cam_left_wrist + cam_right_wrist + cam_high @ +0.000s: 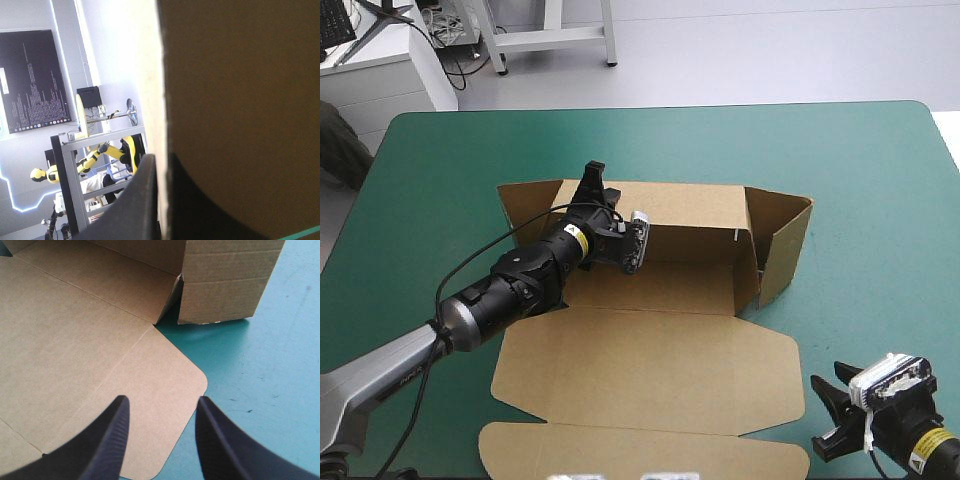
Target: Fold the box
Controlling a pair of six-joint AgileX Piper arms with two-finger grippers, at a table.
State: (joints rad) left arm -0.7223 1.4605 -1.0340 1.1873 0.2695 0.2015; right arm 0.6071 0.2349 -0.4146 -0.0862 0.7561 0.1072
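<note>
Brown box lies mid-frame in the high view on the teal-green cover, partly formed. Rear wall is raised. Side wall stands at centre right, angled outward. Lid is spread flat toward the lower edge.

Left gripper is set on the rear wall's top edge, left of centre. In the left wrist view the black fingers of this gripper are nearly closed, with the board's pale cut edge clamped between them. Shadowed board fills much of what lies beyond that edge.

Right gripper sits at the lower right of the high view, over the cover, just off the lid's corner. In its wrist view the fingers are spread and nothing is held. The lid's rounded corner lies just ahead of and below them.

A small yellow label is noted on the left wrist and another on the right. Their writing cannot be read. The rear wall's left stretch is hidden by the arm, and the right arm is cut off at the frame corner.
</note>
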